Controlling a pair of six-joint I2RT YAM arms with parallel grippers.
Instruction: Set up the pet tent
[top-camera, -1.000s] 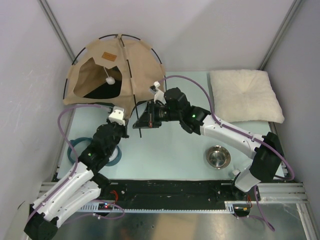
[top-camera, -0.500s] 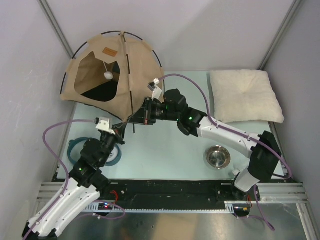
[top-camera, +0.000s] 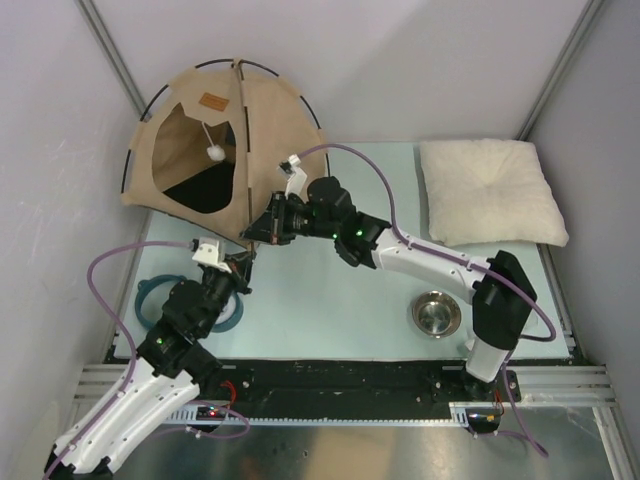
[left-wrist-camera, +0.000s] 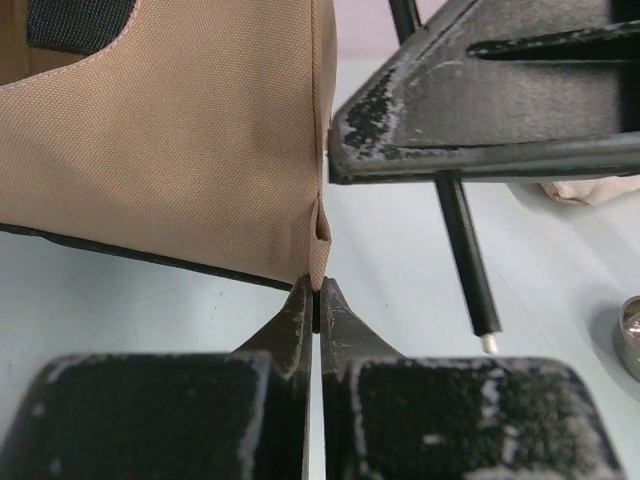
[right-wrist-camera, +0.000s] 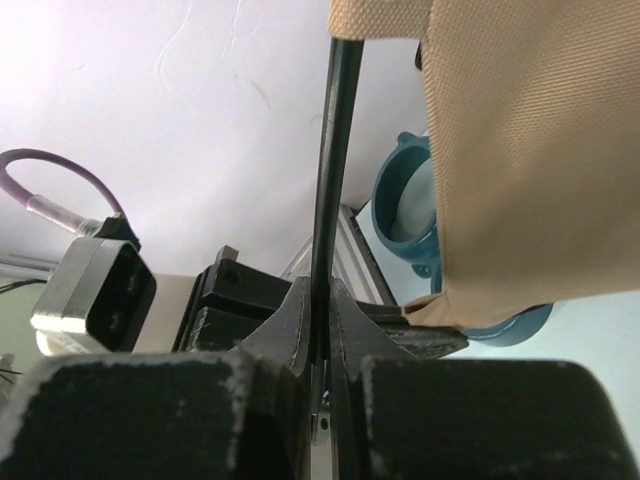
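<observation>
- The counter (top-camera: 350, 300) is a flat, pale blue-green sheet between white walls.
- The pet tent (top-camera: 275, 130) stands at the far left corner of the counter. It is a domed shell of coarse woven tan cloth, edged in black, with a dark opening towards the left edge.
- A cream pillow (top-camera: 490, 190), soft and rectangular, lies at the far right corner.
- The right hand (right-wrist-camera: 320, 300) is closed tight on a thin, glossy black pole (right-wrist-camera: 335, 150) beside the tent's near right corner.
- The left hand (left-wrist-camera: 316, 300) is closed, its tips pinching the bottom corner of the tan cloth. It sits just beside the right hand.
- A blue ring (right-wrist-camera: 382, 200) lies near the left edge, partly under the left arm.
- A round, shiny metal bowl (top-camera: 437, 313) sits towards the near right.
- A fluffy white pompom (top-camera: 213, 152) hangs in the tent's opening.
- A small brown label patch (top-camera: 211, 99) sits above the opening.
</observation>
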